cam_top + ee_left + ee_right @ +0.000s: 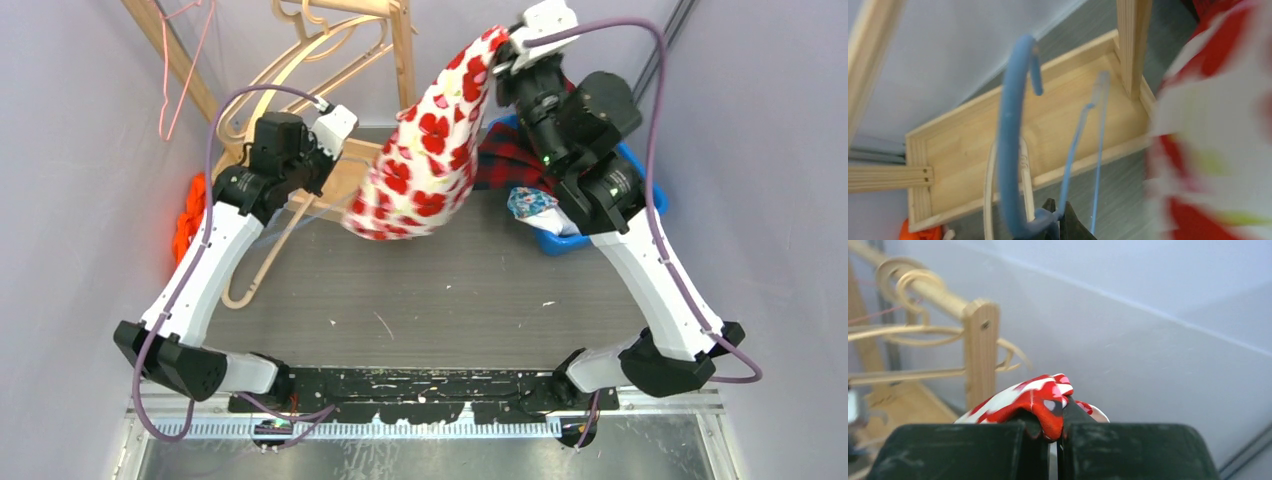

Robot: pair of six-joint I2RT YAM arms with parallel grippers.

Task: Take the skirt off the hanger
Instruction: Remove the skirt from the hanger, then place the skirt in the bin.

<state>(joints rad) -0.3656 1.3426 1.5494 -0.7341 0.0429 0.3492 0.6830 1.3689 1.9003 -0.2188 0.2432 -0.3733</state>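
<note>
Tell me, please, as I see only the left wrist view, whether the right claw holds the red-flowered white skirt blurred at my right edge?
Observer: Yes. The right claw is shut on a bunched end of the red-flowered white fabric skirt and holds it high.
Operator: Where does it hang relative to my left claw, which grips the thin blue hanger?
Observer: In the top view, its lower end hangs just to the right of that claw.
Operator: What lies behind the right arm?
Observer: A blue plastic bin with other clothes in it.
</note>
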